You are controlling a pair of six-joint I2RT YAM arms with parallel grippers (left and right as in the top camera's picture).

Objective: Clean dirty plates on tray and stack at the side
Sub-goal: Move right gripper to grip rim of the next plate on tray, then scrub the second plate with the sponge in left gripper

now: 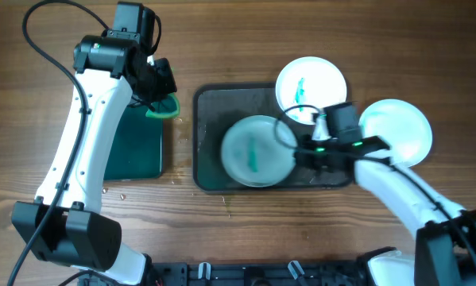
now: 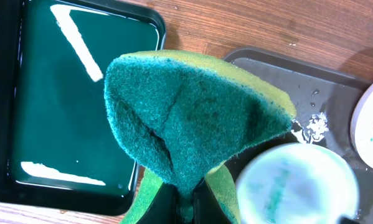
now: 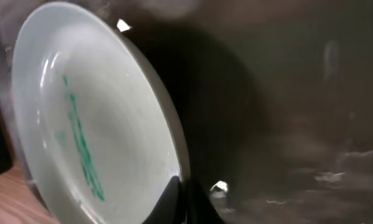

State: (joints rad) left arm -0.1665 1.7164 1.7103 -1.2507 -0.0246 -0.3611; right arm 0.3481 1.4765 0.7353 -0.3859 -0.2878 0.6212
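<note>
Three plates: bluish plate (image 1: 253,151) w/ a teal smear is in the grey tray (image 1: 210,111), its right rim pinched by the R gripper (image 1: 299,152). Smeared plate (image 1: 311,86) overlaps the tray's top right corner in the overhead view, and clean plate (image 1: 396,131) sits on the table just right of the tray. L gripper (image 2: 186,205) is clamped on a green cloth (image 2: 192,118), over the green tray (image 1: 138,147) at its corner nearest the grey tray.
</note>
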